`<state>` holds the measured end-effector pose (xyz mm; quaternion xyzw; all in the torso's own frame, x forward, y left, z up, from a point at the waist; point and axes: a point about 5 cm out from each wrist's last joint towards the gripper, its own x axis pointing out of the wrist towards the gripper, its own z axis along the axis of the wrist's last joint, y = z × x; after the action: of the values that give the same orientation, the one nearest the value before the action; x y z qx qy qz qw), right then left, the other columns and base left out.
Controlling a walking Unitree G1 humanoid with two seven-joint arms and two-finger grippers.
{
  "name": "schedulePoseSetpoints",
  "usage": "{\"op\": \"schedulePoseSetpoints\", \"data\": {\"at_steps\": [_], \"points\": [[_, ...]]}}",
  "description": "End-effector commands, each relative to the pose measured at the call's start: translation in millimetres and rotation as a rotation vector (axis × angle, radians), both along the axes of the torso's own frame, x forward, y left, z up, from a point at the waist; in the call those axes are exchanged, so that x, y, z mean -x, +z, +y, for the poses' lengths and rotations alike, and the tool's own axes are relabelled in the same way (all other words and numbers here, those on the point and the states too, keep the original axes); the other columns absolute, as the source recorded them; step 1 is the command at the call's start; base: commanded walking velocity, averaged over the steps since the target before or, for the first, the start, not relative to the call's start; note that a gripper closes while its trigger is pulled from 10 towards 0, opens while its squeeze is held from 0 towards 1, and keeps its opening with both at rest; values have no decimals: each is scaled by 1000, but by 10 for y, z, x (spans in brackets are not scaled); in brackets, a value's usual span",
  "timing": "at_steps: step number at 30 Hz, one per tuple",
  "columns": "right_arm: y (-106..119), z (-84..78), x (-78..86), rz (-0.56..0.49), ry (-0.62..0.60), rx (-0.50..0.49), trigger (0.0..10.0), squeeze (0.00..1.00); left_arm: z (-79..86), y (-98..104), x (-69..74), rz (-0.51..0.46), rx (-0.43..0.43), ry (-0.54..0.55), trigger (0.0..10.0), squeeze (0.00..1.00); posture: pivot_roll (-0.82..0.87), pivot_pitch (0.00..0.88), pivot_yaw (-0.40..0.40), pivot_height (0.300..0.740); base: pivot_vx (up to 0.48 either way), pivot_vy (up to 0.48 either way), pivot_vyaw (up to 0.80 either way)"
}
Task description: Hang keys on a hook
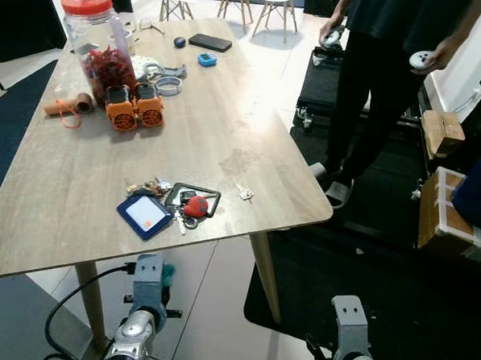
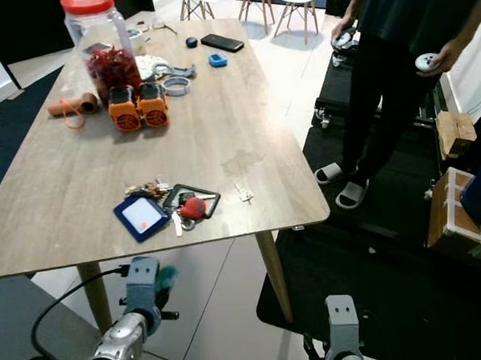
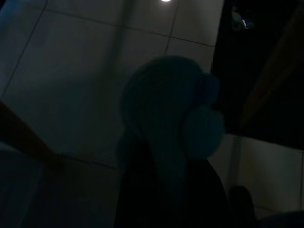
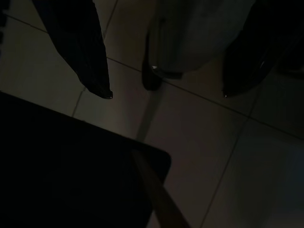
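- Risk, judged: keys point(image 1: 187, 208) spread flat in a loose cluster on the counter point(image 1: 80, 188); a pinch on one tag alone likely to leave the rest dangling or slipping free.
- Risk, judged: blue card holder point(image 1: 145, 215) touching the cluster on its left; likely to be dragged off the near edge during a careless grasp.
- Risk, judged: no hook identifiable in the frames; search or walk probably required before hanging.
- Keys located lower centre of the head view, close to the near counter edge; several metal keys, a red fob, a dark frame-like tag; one small separate key point(image 1: 244, 193) just to the right.
- Left gripper point(image 1: 166, 274) low at lower left, under the counter edge; holding a teal soft object point(image 3: 166, 118), apparently.
- Right gripper point(image 4: 166, 76) at lower right, hanging over floor tiles; fingers spread wide, nothing between.
- Person point(image 1: 395, 51) standing at upper right, controllers in hands.
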<state>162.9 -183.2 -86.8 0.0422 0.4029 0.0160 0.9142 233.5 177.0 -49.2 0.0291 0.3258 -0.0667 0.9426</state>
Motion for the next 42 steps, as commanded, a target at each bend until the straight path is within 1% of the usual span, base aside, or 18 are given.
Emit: {"op": "schedulePoseSetpoints", "data": {"at_steps": [1, 4, 8, 10, 14, 22, 30, 42], "points": [[21, 31, -45, -22, 14, -5, 10000, 0, 36, -51, 82, 22, -17, -4, 10000, 0, 57, 22, -23, 740, 0, 0, 800], [25, 47, -54, -26, 25, -5, 10000, 0, 45, -43, 79, 10, -32, -5, 10000, 0, 59, 23, -28, 740, 0, 0, 800], [30, 72, -71, -27, 49, -3, 10000, 0, 28, -27, 49, 10, 11, 7, 10000, 0, 62, 23, -35, 740, 0, 0, 800], [31, 80, -76, -28, 51, -5, 10000, 0, 10, -30, 51, 17, 15, -15, 10000, 0, 62, 25, -37, 740, 0, 0, 800], [32, 87, -78, -29, 56, -7, 10000, 0, -4, -35, 63, 10, -6, -35, 10000, 0, 61, 27, -38, 740, 0, 0, 800], [35, 85, -87, -28, 61, -4, 10000, 0, 38, -49, 87, 13, -10, 8, 10000, 0, 61, 27, -39, 740, 0, 0, 800], [35, 95, -89, -29, 63, -4, 10000, 0, 72, -43, 84, 11, -18, 12, 10000, 0, 58, 28, -38, 740, 0, 0, 800], [30, 80, -74, -25, 67, 0, 10000, 0, 78, -56, 108, 16, -18, 15, 10000, 0, 58, 28, -38, 740, 0, 0, 800]]}}
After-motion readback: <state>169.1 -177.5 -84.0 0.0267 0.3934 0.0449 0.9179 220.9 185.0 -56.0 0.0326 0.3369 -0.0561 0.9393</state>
